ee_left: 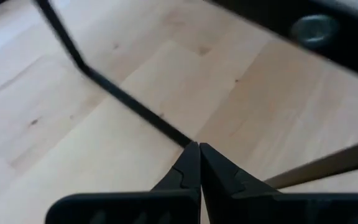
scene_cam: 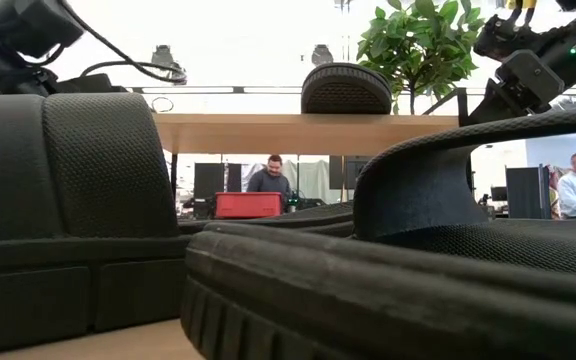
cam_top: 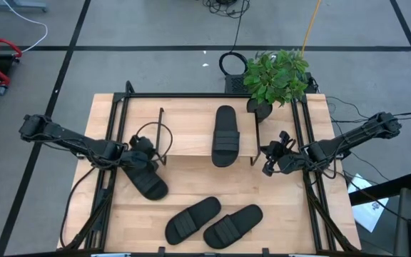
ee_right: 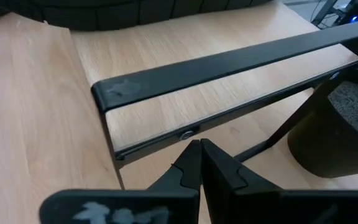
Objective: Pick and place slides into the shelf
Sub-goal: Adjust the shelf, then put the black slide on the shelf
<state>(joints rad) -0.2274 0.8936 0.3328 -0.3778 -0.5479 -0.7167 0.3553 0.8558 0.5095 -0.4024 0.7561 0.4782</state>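
Both pairs of fingers are pressed together with nothing between them: the left fingers (ee_left: 194,171) meet over bare wood, the right ones (ee_right: 199,165) likewise. I have the left gripper (cam_top: 143,148) at the shelf's (cam_top: 191,125) left end, just above a slide (cam_top: 145,178) lying on the table (cam_top: 291,207) at its near-left corner. That slide sits touching or just beside the gripper, but I can't tell whether they make contact. The right gripper (cam_top: 271,158) hangs at the shelf's right end, beside the wire leg (ee_right: 114,158), near the plant (cam_top: 277,75).

One slide (cam_top: 225,134) already lies on the plank, lengthwise, right of centre, which leaves room beside it on the left. Two more slides (cam_top: 193,218) (cam_top: 232,223) lie side by side, angled, near the table's front edge, well apart from both arms.

I judge the job a quarter done. The left slide seems the natural next pick, being closest to a gripper, though the fingers must open first
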